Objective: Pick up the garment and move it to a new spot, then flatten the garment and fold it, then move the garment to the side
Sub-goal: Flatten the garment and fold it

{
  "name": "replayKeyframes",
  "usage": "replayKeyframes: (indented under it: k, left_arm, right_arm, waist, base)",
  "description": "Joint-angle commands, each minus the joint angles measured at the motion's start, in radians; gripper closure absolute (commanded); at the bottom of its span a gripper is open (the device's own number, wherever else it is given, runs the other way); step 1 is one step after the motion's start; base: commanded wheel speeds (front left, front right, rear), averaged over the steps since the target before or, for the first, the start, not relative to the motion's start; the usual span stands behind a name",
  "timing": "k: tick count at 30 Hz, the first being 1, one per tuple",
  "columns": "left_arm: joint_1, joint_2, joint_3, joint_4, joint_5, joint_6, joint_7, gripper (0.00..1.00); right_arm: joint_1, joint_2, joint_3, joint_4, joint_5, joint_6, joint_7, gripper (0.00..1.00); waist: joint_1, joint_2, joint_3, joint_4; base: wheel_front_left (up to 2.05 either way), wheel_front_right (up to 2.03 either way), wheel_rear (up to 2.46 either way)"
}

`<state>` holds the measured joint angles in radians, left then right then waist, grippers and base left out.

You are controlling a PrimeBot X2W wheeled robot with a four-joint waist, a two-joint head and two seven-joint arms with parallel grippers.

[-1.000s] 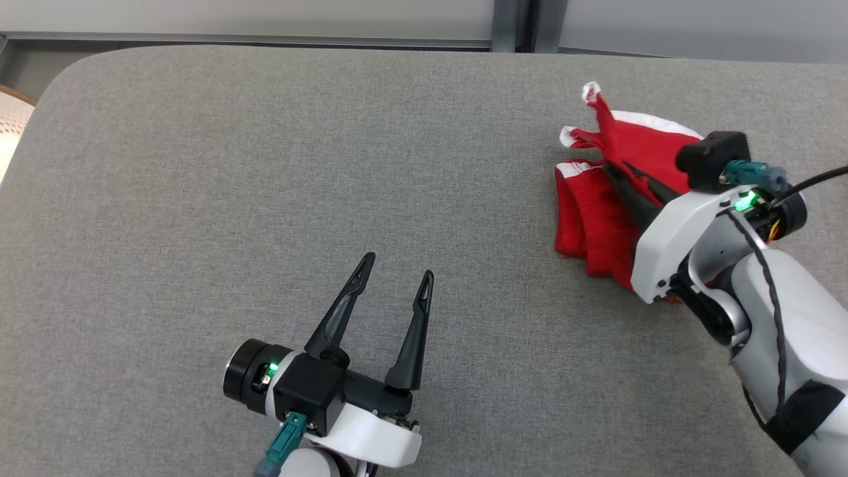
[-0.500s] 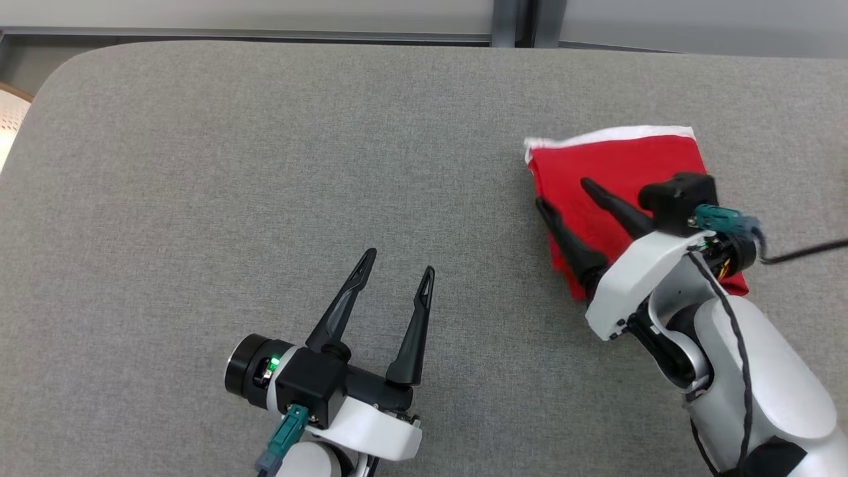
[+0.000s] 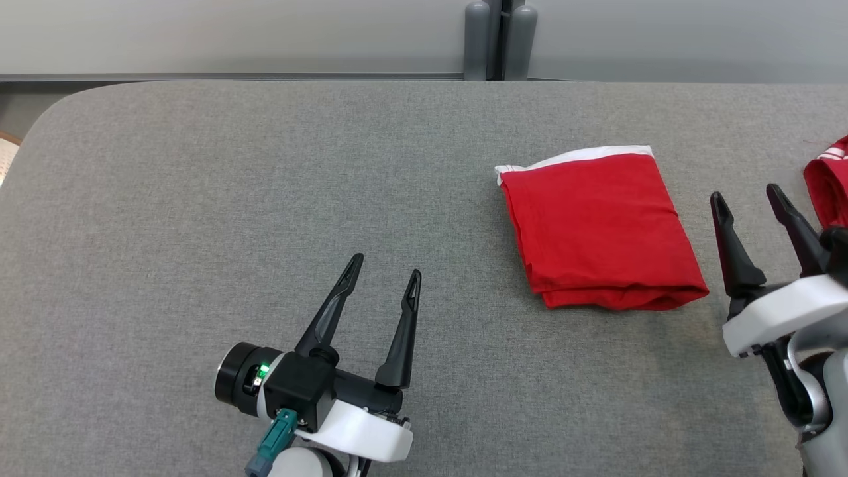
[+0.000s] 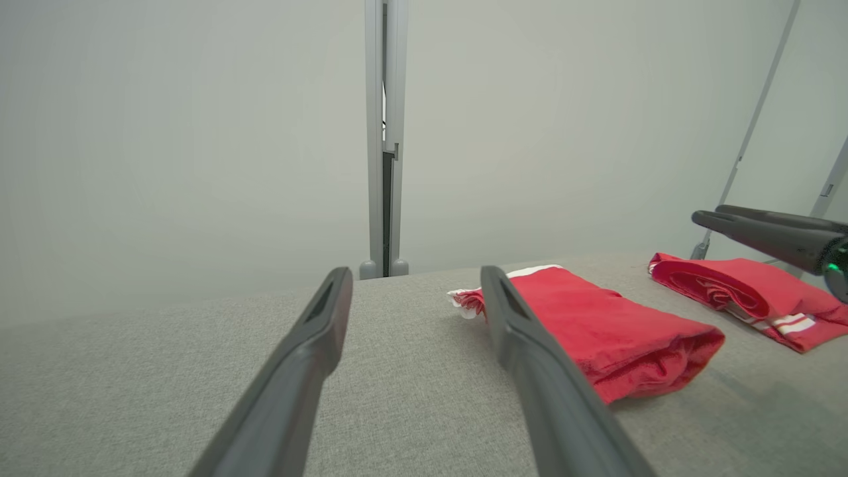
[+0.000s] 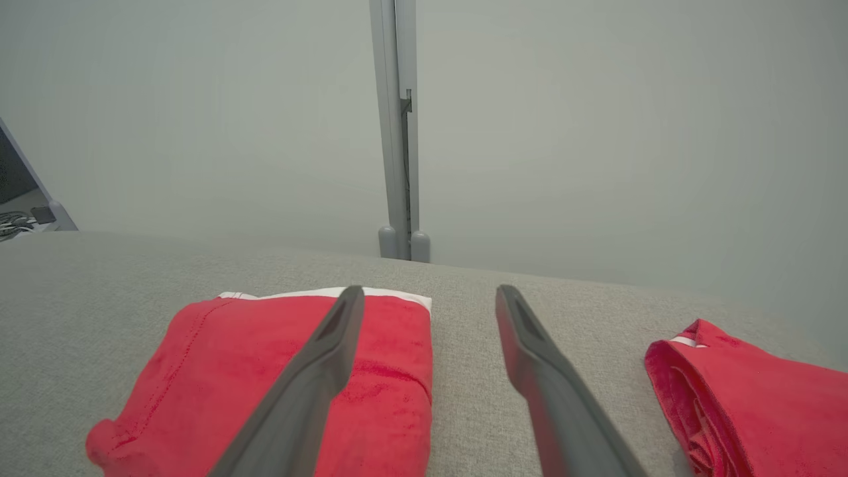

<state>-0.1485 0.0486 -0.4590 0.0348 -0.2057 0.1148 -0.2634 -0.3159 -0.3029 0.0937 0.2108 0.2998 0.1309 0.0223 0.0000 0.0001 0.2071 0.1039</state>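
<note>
The garment (image 3: pixel 599 232) lay folded into a neat red rectangle on the grey table (image 3: pixel 265 185), right of centre, with its white band (image 3: pixel 576 156) along the far edge and the thick fold nearest the robot. Nothing touched it. The right claw (image 3: pixel 744 193) hung just beside its right edge, fingers spread wide and empty, pointing away from the robot; an open claw next to a tidy fold suited leaving the cloth to rest under its own weight. The left claw (image 3: pixel 386 265) was well apart to the left, over bare table, equally open and holding nothing, probably kept there to stay clear of the right arm's work. A second garment (image 3: pixel 828 189), also red, lay folded at the table's right edge, apart from the first one, which suggested that side served as the put-away spot. Judged from this layout, folding looked finished and the move to the side was either due or just done. A pinch on the thick near fold would likely carry the stack without it opening.
</note>
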Motion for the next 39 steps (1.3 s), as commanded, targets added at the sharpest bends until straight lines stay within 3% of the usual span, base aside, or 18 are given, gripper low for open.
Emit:
replayKeyframes:
  k: [1,2,3,4,5,10,26,33,39]
  left_arm:
    - [0.009,0.004,0.006,-0.003,0.006,-0.002,-0.001,0.00]
    - [0.012,0.004,0.008,-0.005,0.007,-0.003,-0.001,0.00]
    - [0.014,0.004,0.008,-0.005,0.007,-0.003,-0.001,0.00]
    - [0.015,0.004,0.009,-0.007,0.008,-0.005,-0.001,0.00]
    - [0.016,0.004,0.010,-0.007,0.008,-0.005,-0.001,0.00]
    - [0.009,0.004,0.006,-0.008,0.012,-0.014,-0.001,0.00]
    - [-0.007,0.004,-0.018,0.008,0.009,-0.028,-0.001,0.00]
    - [0.003,0.004,-0.022,0.011,0.005,-0.028,-0.001,0.00]
    - [0.014,0.004,-0.029,0.008,-0.002,-0.028,-0.001,0.00]
  right_arm:
    - [0.016,-0.003,-0.004,-0.001,-0.007,-0.001,-0.012,0.00]
    - [0.029,-0.002,-0.008,0.002,-0.008,-0.001,-0.018,0.00]
    - [0.040,0.001,-0.007,0.003,-0.006,-0.001,-0.026,0.53]
    - [0.048,0.003,-0.004,0.005,-0.002,-0.001,-0.035,0.94]
    - [0.051,0.005,-0.001,0.011,0.001,-0.001,-0.046,1.00]
    - [0.000,0.023,0.044,0.094,0.006,-0.001,-0.100,1.00]
    - [-0.194,0.090,0.082,0.691,-0.023,-0.001,-0.238,1.00]
    - [-0.236,0.101,0.102,0.743,-0.051,-0.001,-0.282,1.00]
    - [-0.199,0.146,0.159,0.529,-0.093,-0.001,-0.288,1.00]
  waist:
    - [0.0000,-0.0001,-0.003,-0.003]
    - [0.0000,-0.0001,-0.004,-0.005]
    - [0.0000,-0.0001,-0.005,-0.006]
    - [0.0000,-0.0001,-0.005,-0.007]
    - [0.0000,-0.0001,-0.004,-0.008]
    - [0.0000,-0.0001,0.010,-0.002]
    - [0.0000,-0.0001,0.028,0.051]
    - [0.0000,-0.0001,0.006,0.044]
    - [0.0000,-0.0001,-0.011,0.048]
  base:
    - [0.00,0.00,0.00]
    - [0.00,0.00,0.00]
    - [0.00,0.00,0.00]
    - [0.00,0.00,0.00]
    - [0.00,0.00,0.00]
    - [0.00,0.00,0.00]
    - [0.00,0.00,0.00]
    - [0.00,0.00,0.00]
    - [0.00,0.00,0.00]
